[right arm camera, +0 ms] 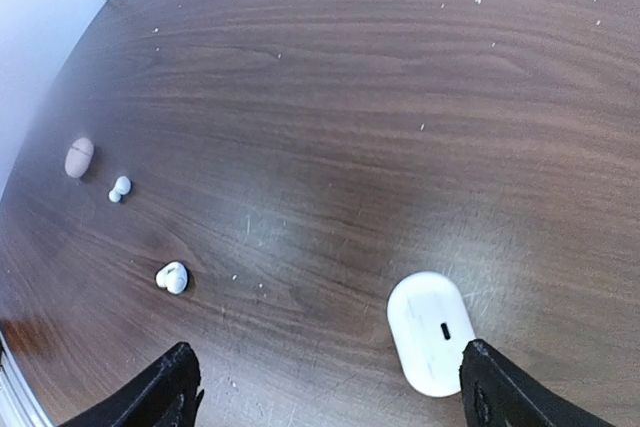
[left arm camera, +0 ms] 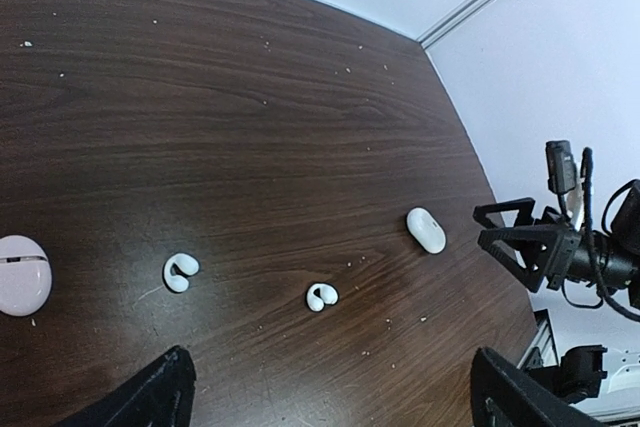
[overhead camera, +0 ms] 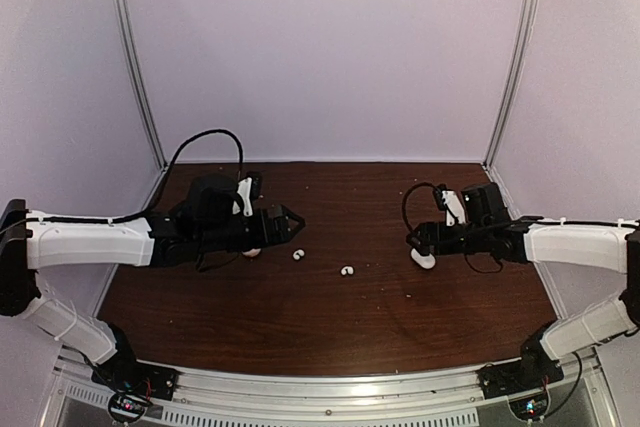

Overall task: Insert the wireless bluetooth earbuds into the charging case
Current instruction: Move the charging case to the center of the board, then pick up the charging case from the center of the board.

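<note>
Hanging over the table (overhead camera: pixel 200 317), my left gripper (overhead camera: pixel 288 219) and right gripper (overhead camera: pixel 415 240) both stand spread and empty. First earbud (overhead camera: pixel 298 255) and second earbud (overhead camera: pixel 347 271) lie loose on the wood between them. White case (overhead camera: pixel 424 258) by my right fingers and pink case (overhead camera: pixel 252 252) under my left both look shut. An off-centre squeeze could, I judge, squirt a rounded bud away.

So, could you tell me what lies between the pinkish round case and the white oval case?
Only the two earbuds: one earbud near the pinkish round case, the other earbud toward the white oval case, as the left wrist view shows.
</note>
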Tool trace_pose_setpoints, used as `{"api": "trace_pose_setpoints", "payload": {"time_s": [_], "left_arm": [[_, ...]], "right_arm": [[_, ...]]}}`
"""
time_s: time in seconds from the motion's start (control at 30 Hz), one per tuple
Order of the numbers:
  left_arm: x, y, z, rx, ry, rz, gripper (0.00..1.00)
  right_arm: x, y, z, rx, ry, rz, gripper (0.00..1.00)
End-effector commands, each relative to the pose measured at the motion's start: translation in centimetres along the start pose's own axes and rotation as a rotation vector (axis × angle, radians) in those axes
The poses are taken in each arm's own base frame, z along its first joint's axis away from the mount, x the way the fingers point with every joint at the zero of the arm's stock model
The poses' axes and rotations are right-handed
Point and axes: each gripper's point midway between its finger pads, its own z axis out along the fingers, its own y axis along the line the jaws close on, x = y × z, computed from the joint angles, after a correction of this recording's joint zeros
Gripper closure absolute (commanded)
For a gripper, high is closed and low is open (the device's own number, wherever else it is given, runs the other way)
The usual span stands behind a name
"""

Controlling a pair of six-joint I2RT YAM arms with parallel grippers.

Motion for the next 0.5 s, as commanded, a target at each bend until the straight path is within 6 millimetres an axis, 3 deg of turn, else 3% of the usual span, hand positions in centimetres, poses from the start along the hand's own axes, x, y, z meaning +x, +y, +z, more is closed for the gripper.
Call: {"api": "trace_pose_setpoints", "payload": {"time_s": [0.0, 0.1, 0.3, 0.47], "left_arm": [[-0.9, -1.5, 0.0, 0.066, -0.01, 0.042, 0.02], [-0.8, -1.9, 0.1, 0.086, -0.003, 0.057, 0.02], [-0.8, -2.6, -0.3, 0.123, -0.008, 0.104, 0.02], [-1.1, -2.5, -0.5, 0.122, -0.026, 0.119, 0.02]], "right_arm": [[-0.3, -1.6, 0.0, 0.121, 0.048, -0.173, 0.09], [0.6, -3.4, 0.7, 0.199, 0.092, -0.195, 0.11], [2.7, -4.9, 2.6, 0.244, 0.179, -0.202, 0.16], [2.8, -5.5, 3.5, 0.274, 0.213, -0.216, 0.19]]}}
